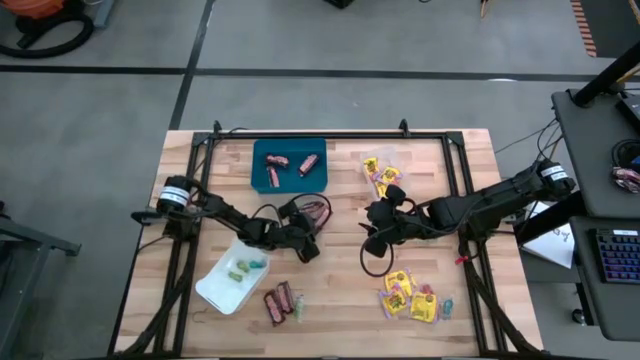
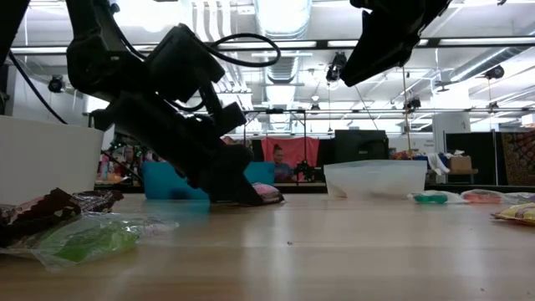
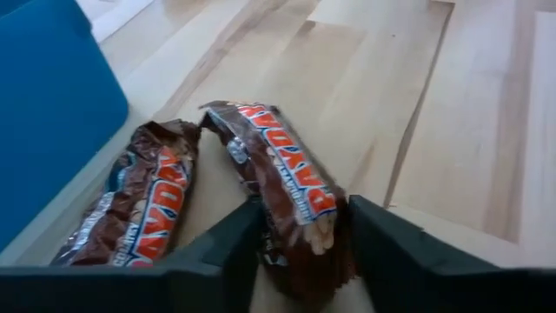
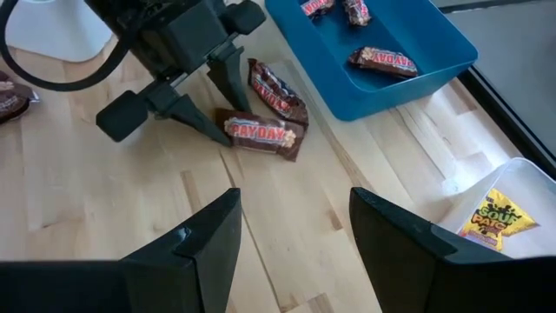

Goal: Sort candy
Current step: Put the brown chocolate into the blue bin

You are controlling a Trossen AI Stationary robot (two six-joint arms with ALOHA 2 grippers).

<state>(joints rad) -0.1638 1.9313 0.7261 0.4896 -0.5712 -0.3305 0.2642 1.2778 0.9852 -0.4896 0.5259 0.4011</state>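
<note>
Left gripper [image 3: 300, 239] low on table beside blue tray [image 4: 408, 83], fingers straddling PayDay bar [image 3: 287, 187], closing, contact unclear. Second PayDay bar [image 3: 139, 209] just beside. Right gripper [image 4: 295, 235] released, hovering near.

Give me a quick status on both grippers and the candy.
Left gripper down on table, fingers straddling a brown-red mini bar, a second bar alongside. Right gripper open, hovering nearby, empty. Blue tray holds three bars. Nothing in the way.
</note>
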